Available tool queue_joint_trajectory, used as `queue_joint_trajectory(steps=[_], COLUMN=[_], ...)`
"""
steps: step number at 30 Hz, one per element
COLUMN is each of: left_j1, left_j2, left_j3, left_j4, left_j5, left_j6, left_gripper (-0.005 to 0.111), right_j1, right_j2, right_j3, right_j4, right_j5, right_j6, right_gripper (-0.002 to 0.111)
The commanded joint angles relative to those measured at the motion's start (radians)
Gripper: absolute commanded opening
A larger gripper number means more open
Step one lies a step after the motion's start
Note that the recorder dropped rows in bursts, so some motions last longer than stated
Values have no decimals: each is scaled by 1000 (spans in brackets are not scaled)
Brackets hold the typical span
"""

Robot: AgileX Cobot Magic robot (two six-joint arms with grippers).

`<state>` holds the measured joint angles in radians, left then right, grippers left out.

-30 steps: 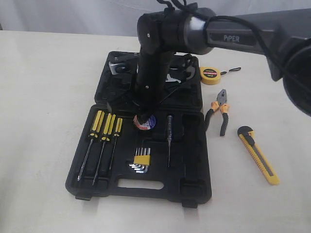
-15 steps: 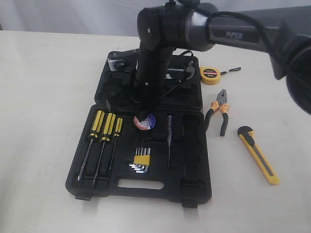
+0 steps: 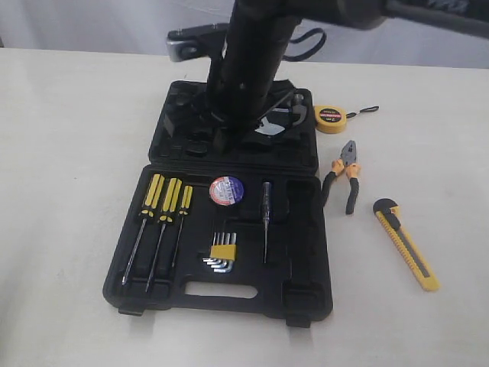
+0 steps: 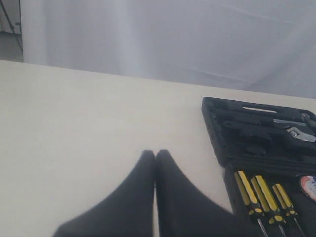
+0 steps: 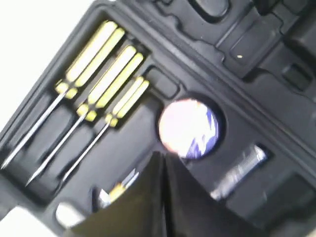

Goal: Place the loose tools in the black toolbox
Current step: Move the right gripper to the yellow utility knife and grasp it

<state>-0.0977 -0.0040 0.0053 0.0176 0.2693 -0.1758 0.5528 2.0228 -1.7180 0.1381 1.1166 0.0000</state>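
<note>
Black toolbox [image 3: 309,252], yellow tape measure [image 3: 330,118]

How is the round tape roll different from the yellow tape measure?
The tape roll sits inside the black toolbox; the tape measure lies outside on the table. The tape roll has a blue-white label; the tape measure is yellow with a black strap. Both are round.

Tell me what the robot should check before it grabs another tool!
1. Tape roll sits in its toolbox recess: ok.
2. Right gripper empty and clear of the tape roll: ok.
3. Right gripper open for grabbing: not ok, it is shut.
4. Pliers, tape measure and utility knife free to grab: ok, uncovered on the table beside the toolbox.
5. Toolbox open: ok.
6. Left gripper out of the way: ok, shut, over bare table.
</note>
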Motion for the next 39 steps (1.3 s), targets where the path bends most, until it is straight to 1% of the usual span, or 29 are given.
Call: queue_joint_trajectory(steps=[1, 8, 12, 16, 22, 29, 35, 39], left_j1=[-6, -6, -6, -6, -6, -6, -6, -6], left_j2=[4, 4, 4, 4, 4, 4, 4, 4], left_j3=[-5, -5, -5, -5, -5, -5, -5, -5], left_j4=[5, 5, 5, 5, 5, 5, 5, 5], left_j5=[1, 1, 1, 1, 1, 1, 1, 1], left_j6=[0, 0, 0, 0, 0, 0, 0, 0], left_gripper=[0, 0, 0, 0, 0, 0, 0, 0], right_j1=[-4, -4, -13, -65, -199, -316, -382, -402], right_j2=[-88, -203, -266, -348, -504, -705, -846, -872], right_j3=[-2, 9, 73, 193, 395, 618, 808, 901], right_j4=[-29, -93, -126, -114, -72, -70, -68, -66], right_j5=[85, 99, 91, 61, 18, -11, -84, -138], right_j6=[-24, -15, 0, 0, 0, 0, 36, 37], right_gripper=[-1, -1, -1, -1, -1, -1, -1, -1])
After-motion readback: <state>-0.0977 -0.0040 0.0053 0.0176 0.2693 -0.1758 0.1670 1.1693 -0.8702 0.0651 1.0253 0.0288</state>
